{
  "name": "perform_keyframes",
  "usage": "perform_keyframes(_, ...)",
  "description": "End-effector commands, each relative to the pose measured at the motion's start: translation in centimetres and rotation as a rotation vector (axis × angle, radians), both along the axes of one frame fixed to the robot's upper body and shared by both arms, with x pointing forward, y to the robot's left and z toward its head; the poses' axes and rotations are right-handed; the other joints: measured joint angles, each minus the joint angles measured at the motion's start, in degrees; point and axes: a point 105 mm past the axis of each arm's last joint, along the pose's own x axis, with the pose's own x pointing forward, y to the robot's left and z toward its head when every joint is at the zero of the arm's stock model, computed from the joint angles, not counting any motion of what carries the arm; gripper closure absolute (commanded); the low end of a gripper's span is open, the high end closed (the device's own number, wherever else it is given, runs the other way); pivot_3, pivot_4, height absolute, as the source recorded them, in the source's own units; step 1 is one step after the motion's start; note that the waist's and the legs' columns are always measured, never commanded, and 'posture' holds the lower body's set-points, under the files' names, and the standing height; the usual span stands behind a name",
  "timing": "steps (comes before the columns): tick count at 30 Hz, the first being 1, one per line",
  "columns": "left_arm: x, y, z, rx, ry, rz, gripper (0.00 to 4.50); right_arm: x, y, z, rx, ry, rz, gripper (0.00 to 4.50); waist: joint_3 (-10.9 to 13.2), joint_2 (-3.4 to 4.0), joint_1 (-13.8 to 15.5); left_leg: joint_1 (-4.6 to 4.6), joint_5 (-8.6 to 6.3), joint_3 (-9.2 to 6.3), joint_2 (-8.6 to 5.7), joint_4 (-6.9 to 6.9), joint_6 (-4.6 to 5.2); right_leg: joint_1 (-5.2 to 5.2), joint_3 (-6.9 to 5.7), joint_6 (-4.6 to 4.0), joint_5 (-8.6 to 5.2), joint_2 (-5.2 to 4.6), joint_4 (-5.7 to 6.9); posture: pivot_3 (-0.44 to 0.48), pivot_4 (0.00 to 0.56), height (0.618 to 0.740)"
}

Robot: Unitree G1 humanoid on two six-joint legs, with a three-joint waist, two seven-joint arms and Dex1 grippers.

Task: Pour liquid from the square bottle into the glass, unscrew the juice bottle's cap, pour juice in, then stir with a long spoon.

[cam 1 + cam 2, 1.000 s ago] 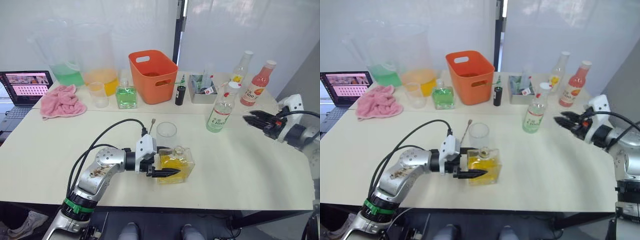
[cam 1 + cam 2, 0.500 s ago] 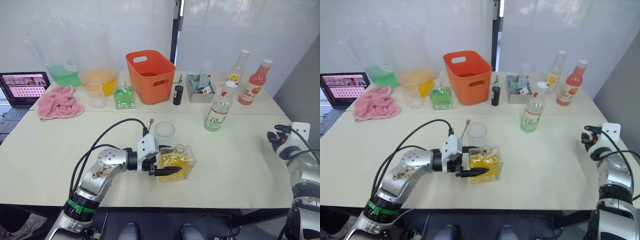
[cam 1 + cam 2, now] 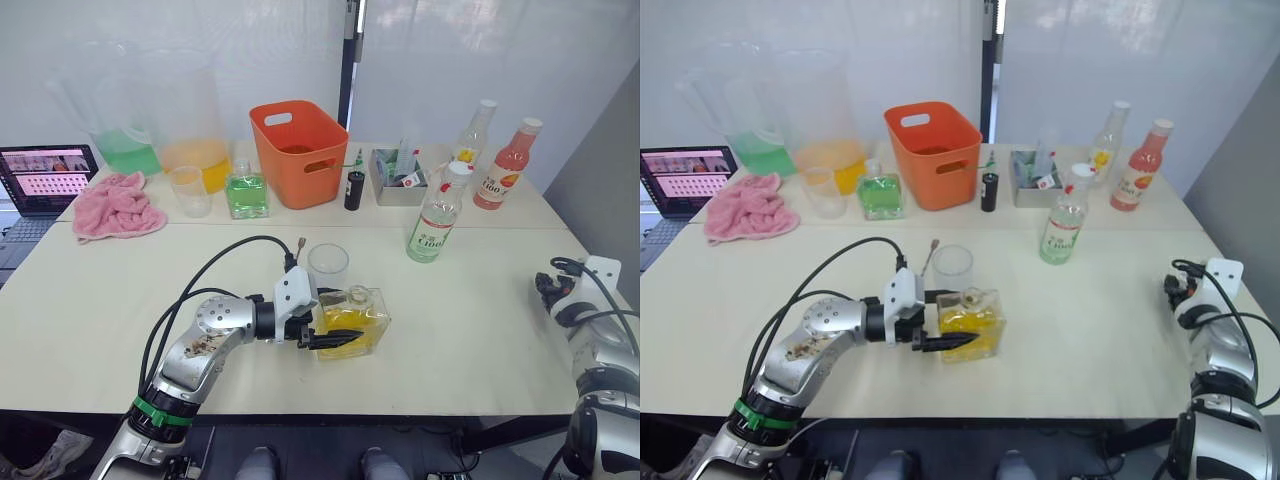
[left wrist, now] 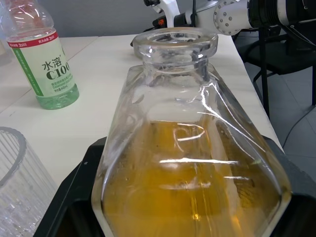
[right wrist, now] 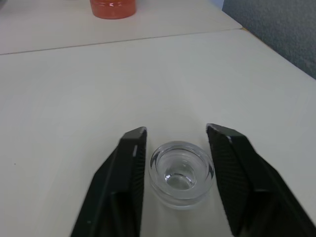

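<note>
My left gripper is shut on the square bottle, which holds amber liquid and has an open mouth. It sits low over the table just in front of the empty glass. Left of the glass, the thin long spoon pokes out, mostly hidden. The juice bottle stands upright to the back right with its white cap on. At the table's right edge, my right gripper stands open. A small clear stopper rests on the table between its fingers.
Along the back stand two big pitchers, a small cup, a green square bottle, an orange basket, a black vial, a grey tray and two more bottles. A pink cloth and a laptop lie left.
My right gripper has drawn back from near the juice bottle to the table's right edge. The left gripper keeps its hold on the square bottle in the same place.
</note>
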Motion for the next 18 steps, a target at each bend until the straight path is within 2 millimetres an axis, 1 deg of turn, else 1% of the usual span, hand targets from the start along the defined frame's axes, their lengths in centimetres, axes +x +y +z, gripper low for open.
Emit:
perform_keyframes(1, 0.1, -0.3, 1.9, -0.033, -0.091, -0.010, 1.69, -0.2, -0.8, 1.6, -0.001, -0.065, -0.018, 1.00, 0.0, 0.00, -0.1, 0.00, 0.00, 0.00, 0.00, 0.00, 0.00, 0.00, 0.00, 0.00, 0.00, 0.00, 0.00, 0.000, 0.150, 0.725)
perform_keyframes(4, 0.0, -0.4, 1.9, -0.030, -0.091, -0.020, 1.69, -0.5, -1.8, 4.1, -0.046, -0.142, -0.032, 0.02, 0.0, 0.01, -0.2, 0.00, 0.00, 0.00, 0.00, 0.00, 0.00, 0.01, 0.00, 0.01, 0.00, 0.00, 0.00, 0.000, 0.150, 0.725)
perform_keyframes(8, -0.2, -0.5, 1.8, -0.022, -0.089, -0.025, 1.69, -0.9, -2.4, 7.4, -0.081, -0.236, -0.002, 0.02, 0.0, 0.03, -0.3, 0.00, 0.00, 0.00, -0.01, 0.00, 0.00, 0.01, 0.01, 0.02, 0.00, 0.00, -0.01, 0.000, 0.150, 0.725)
perform_keyframes(10, -0.2, -0.4, 1.7, -0.020, -0.079, -0.027, 1.69, -1.3, -2.3, 9.2, -0.113, -0.286, 0.049, 0.02, 0.0, 0.03, -0.4, 0.00, 0.00, 0.00, -0.01, 0.00, 0.00, 0.01, 0.01, 0.03, 0.00, 0.00, -0.01, 0.000, 0.150, 0.725)
perform_keyframes(13, -0.3, -0.4, 1.7, -0.022, -0.075, -0.032, 1.69, -1.4, -0.7, 11.6, -0.149, -0.337, 0.190, 0.02, 0.0, 0.03, -0.6, 0.01, 0.00, 0.00, -0.01, 0.00, 0.00, 0.02, 0.01, 0.07, -0.02, 0.00, 0.00, 0.000, 0.150, 0.725)
perform_keyframes(14, -0.3, -0.4, 1.7, -0.021, -0.075, -0.036, 1.69, -1.4, 0.3, 12.5, -0.141, -0.356, 0.261, 0.02, 0.0, 0.03, -0.6, 0.02, 0.00, 0.00, -0.01, 0.00, 0.01, 0.03, 0.01, 0.10, -0.04, 0.00, 0.00, 0.000, 0.150, 0.725)
perform_keyframes(15, -0.4, -0.4, 1.7, -0.021, -0.072, -0.043, 1.69, -1.6, 1.6, 13.1, -0.134, -0.353, 0.355, 0.02, 0.0, 0.04, -0.6, 0.03, 0.00, 0.00, -0.01, 0.00, 0.00, 0.04, 0.01, 0.12, -0.05, 0.00, 0.00, 0.000, 0.150, 0.725)
perform_keyframes(16, -0.4, -0.4, 1.8, -0.022, -0.070, -0.049, 1.69, -1.8, 2.7, 13.1, -0.128, -0.323, 0.439, 0.02, 0.0, 0.04, -0.5, 0.02, 0.00, -0.02, -0.01, 0.00, 0.00, 0.04, 0.01, 0.13, -0.05, 0.00, 0.01, 0.000, 0.150, 0.725)
perform_keyframes(18, -0.6, -0.4, 1.9, -0.023, -0.063, -0.058, 1.69, -2.5, 4.9, 11.9, -0.138, -0.214, 0.590, 0.02, 0.0, 0.04, -0.3, 0.02, 0.00, -0.03, -0.01, -0.01, 0.00, 0.04, -0.01, 0.11, -0.05, 0.00, 0.01, 0.000, 0.150, 0.725)
